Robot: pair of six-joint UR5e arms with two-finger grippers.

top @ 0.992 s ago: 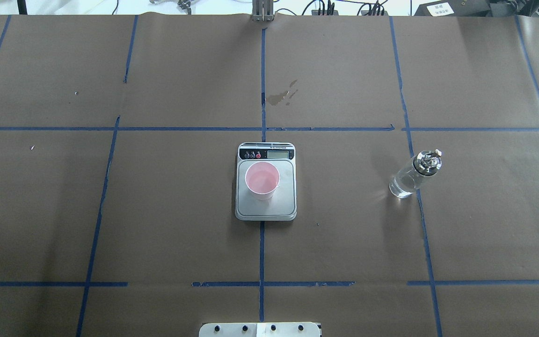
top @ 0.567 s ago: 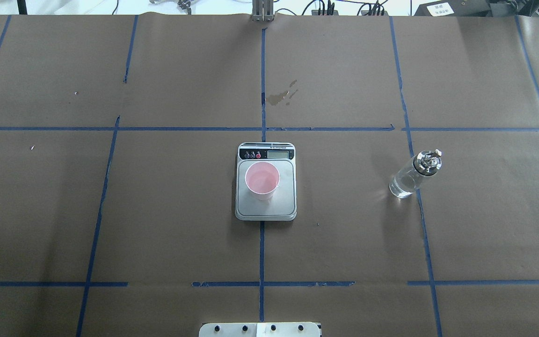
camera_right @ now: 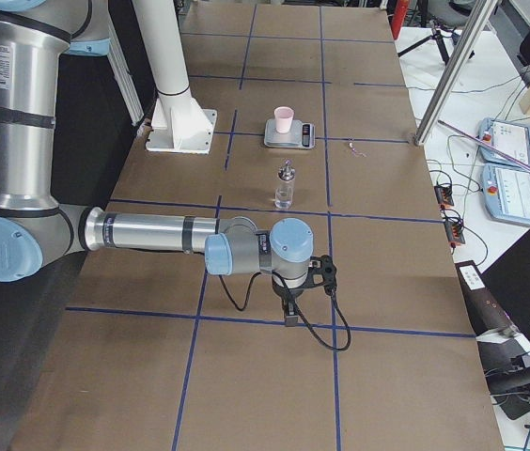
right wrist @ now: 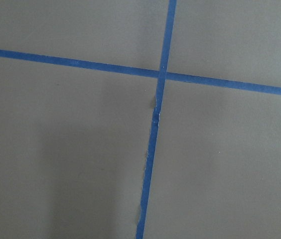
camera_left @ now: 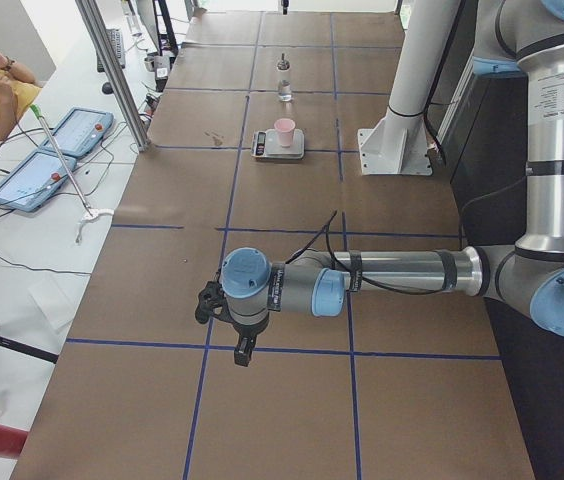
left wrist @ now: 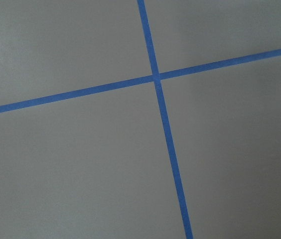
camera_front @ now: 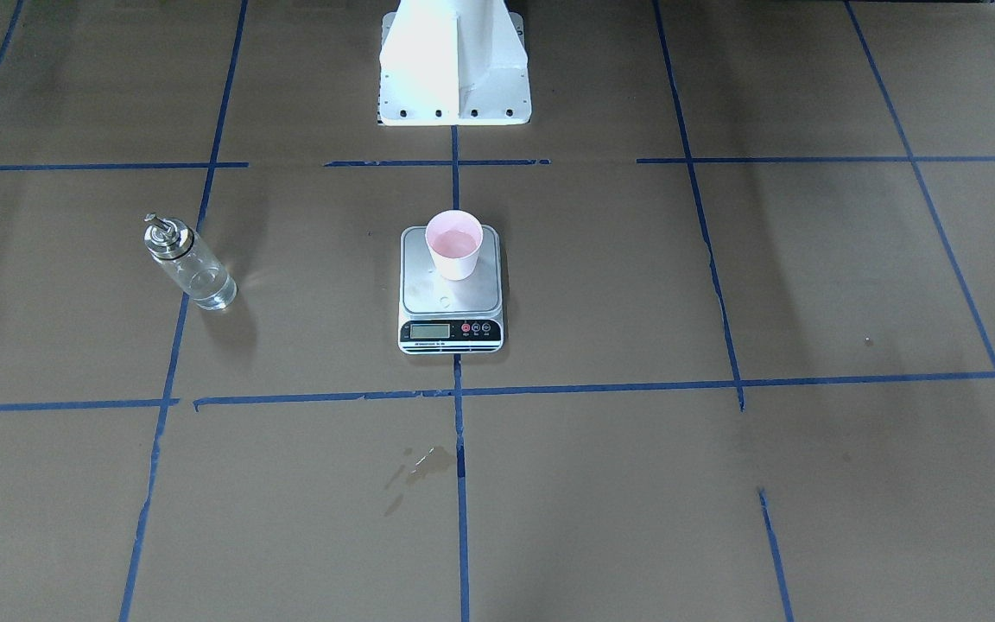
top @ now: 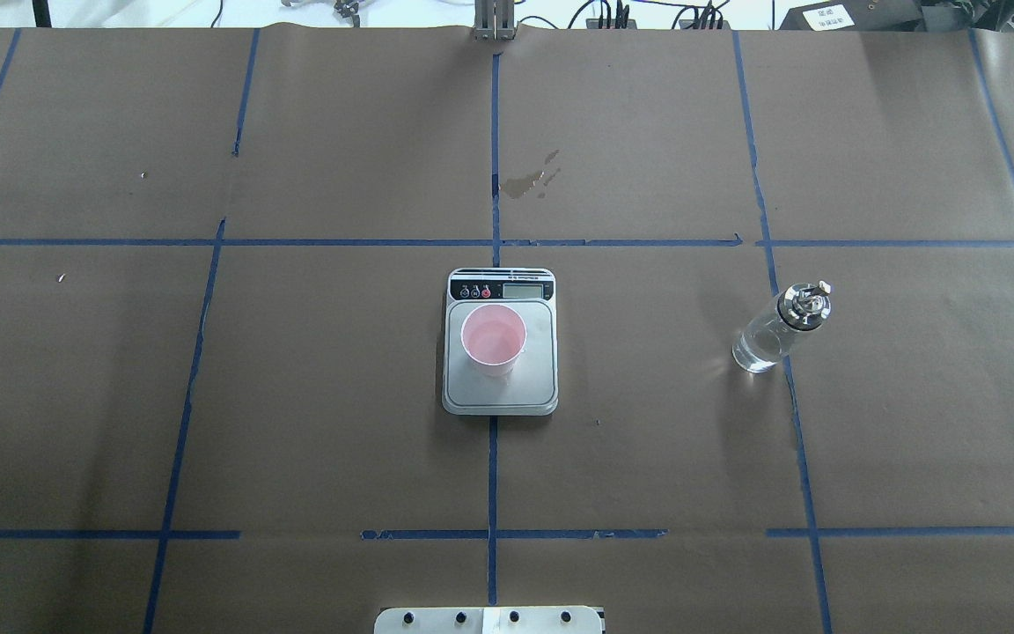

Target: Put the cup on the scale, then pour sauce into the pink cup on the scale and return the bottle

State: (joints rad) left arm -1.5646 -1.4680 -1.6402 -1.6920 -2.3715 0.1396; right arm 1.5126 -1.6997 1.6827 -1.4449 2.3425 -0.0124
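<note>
Evidently nothing has moved over the last second: the overhead view now matches the two earlier overhead pictures, with every object in the same spot. The brown-papered tabletop (top: 296, 396), gridded with blue tape (top: 493, 475), carries only the task's things. Both arms are well apart from the scale (top: 535, 374). The left arm (camera_left: 392, 272) lies low over the tabletop's end on the robot's left, and the right arm (camera_right: 152, 232) does the same at the opposite end. Each wrist camera sees only bare paper and a tape crossing. The left claw (camera_left: 243, 352) and the right claw (camera_right: 289, 315) show only in the side views, so I cannot tell whether either is wide or narrow. Neither seems to carry anything.

The scale sits on the middle tape line, its display too small to read. The bottle (top: 771, 330) stands upright to the scale's right, well apart from it, on a tape line, with clear sauce (top: 755, 350) still in its lower part. The cup (top: 494, 339) stands upright on the scale's platform, toward its left half, and a faint sheen inside suggests some liquid. A small damp stain (top: 532, 180) marks the paper beyond the scale.

With the scene this still and the bottle set down, the task looks finished.
</note>
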